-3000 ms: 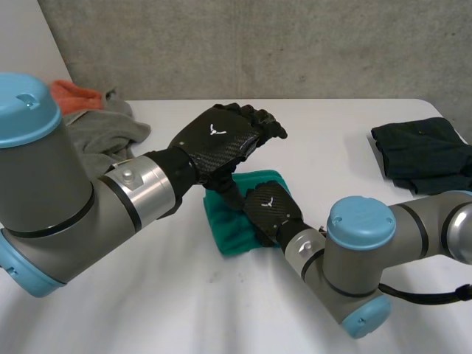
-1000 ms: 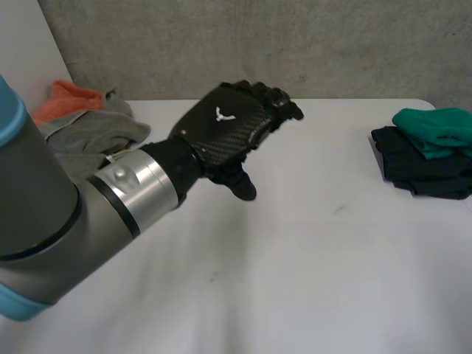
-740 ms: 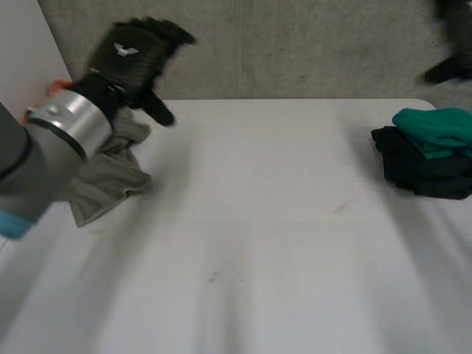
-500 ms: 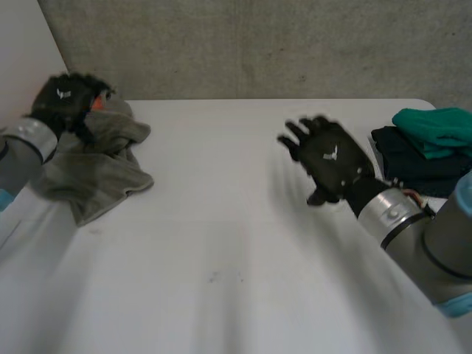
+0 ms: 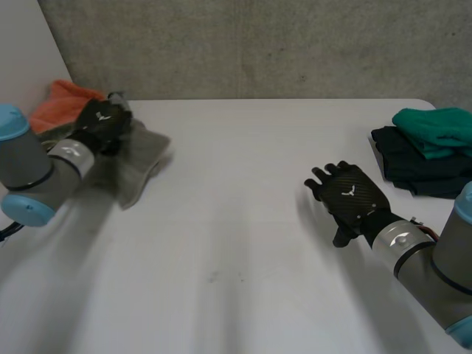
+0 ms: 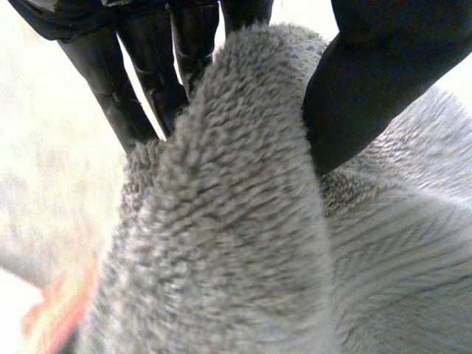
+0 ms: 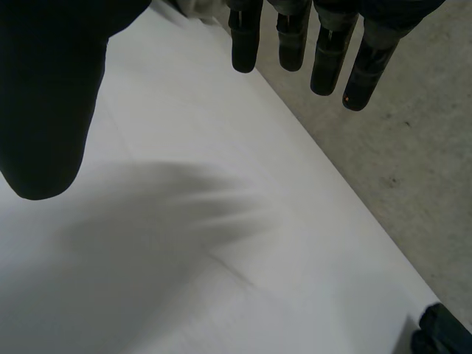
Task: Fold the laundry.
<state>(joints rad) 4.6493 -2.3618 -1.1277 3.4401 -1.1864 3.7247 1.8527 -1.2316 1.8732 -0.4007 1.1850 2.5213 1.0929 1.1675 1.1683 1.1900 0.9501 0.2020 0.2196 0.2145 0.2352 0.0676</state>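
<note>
A crumpled grey fleece towel (image 5: 140,158) lies at the table's far left. My left hand (image 5: 103,122) sits on its back part. In the left wrist view the fingers (image 6: 147,81) and thumb (image 6: 376,74) pinch a raised fold of the grey towel (image 6: 243,221) between them. My right hand (image 5: 348,198) hovers palm down over bare table at the right, fingers straight and spread. In the right wrist view its fingers (image 7: 295,37) and thumb (image 7: 51,96) hold nothing above the white table (image 7: 221,251).
An orange cloth (image 5: 63,96) lies behind the grey towel at the far left corner. At the right edge a folded teal cloth (image 5: 435,125) rests on a folded dark garment (image 5: 420,169). A concrete wall stands behind the table (image 5: 243,243).
The left hand has swung to the grey towel, closed on a fold and tugged it slightly toward the middle. The right hand came in and drew back toward me. The teal cloth now tops the right stack.
</note>
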